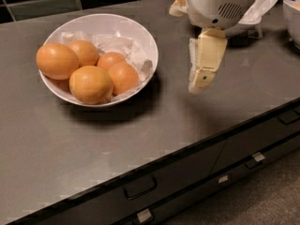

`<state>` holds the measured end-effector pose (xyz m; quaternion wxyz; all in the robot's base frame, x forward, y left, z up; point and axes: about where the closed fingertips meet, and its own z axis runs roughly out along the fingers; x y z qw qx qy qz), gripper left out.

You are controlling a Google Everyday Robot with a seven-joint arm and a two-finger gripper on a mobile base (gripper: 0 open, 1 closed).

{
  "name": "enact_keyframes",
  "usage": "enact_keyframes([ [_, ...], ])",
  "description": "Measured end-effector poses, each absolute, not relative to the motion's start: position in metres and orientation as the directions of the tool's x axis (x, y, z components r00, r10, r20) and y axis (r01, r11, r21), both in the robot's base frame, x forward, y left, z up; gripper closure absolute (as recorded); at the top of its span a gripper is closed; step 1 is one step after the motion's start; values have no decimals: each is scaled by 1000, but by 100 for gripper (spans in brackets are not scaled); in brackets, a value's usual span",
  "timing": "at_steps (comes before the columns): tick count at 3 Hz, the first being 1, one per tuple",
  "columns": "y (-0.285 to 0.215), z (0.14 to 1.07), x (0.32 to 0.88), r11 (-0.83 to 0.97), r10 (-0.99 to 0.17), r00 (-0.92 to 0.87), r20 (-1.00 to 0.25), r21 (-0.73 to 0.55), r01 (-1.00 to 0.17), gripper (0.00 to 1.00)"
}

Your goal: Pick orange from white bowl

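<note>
Near: drawer handle (139, 187) below counter (93, 149). Mid: orange (91, 84) sits at near side of white bowl (143, 41), on crumpled paper, touching neighbouring fruit. My gripper (200, 81) hangs right of bowl, above counter, holding nothing; fully open. Step judged: approach, grasp not begun. Next move calls for travel left over rim, then descent onto orange, clear of neighbours.

The one camera looks steeply down, close, at the counter (93, 149): white bowl (138, 33) left, gripper (199, 86) upper right.
</note>
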<state>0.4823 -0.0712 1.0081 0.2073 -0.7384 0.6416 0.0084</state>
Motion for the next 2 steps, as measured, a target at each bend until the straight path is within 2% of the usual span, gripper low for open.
enact_keyframes([
  [1, -58, 1007, 484, -101, -934, 194, -300, -300, -949, 0],
  [2, -17, 995, 486, -108, -899, 220, -379, -297, -949, 0],
])
